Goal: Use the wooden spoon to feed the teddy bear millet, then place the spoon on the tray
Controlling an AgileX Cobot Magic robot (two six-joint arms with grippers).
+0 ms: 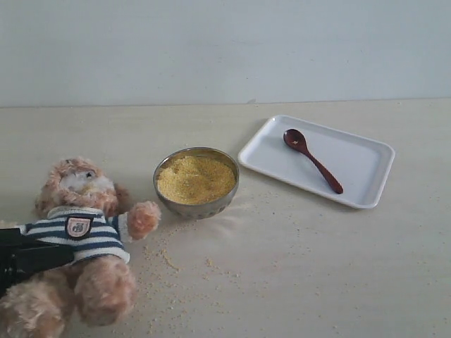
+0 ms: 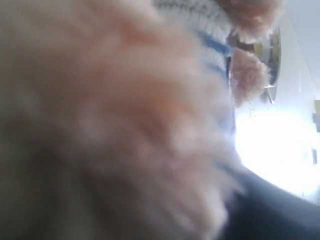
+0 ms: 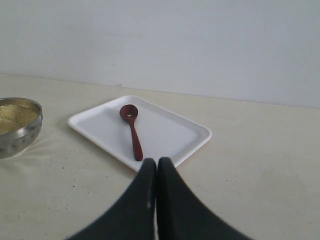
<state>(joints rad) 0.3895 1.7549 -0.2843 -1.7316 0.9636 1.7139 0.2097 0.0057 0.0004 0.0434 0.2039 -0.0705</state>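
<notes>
- Teddy bear point(image 1: 91, 236) at the front left corner of the table point(image 1: 338, 267), slumped back with head toward the back edge and legs toward the front edge; navy-and-white striped shirt with a shield badge on the chest.
- One bear paw point(image 1: 144, 218) stretched out to the metal bowl point(image 1: 211, 208), close against its wall; contact or a slim gap, impossible to say.
- Millet point(image 1: 196, 178) heaped nearly to the rim of that bowl, about midway along the table, between bear and tray.
- Loose grains point(image 1: 169, 260) scattered over the table in front of the bowl and beside the bear's leg.
- Tray point(image 1: 359, 169) toward the back right of the table, set at a slant, its left corner near the bowl but apart from it.
- Wooden spoon point(image 1: 312, 160) flat on the tray, wholly inside the rim, oval end toward the tray's back left corner, handle toward its front edge; a few pale specks in the oval end, seen from the right wrist.
- Left gripper point(image 1: 60, 255) low at the table's left edge, pressed into the bear's side below the shirt; left wrist view filled with blurred fur, jaws about half open.
- Right gripper point(image 3: 156, 167) with fingers pressed together, nothing between them, held well above the table and not touching the tray.
</notes>
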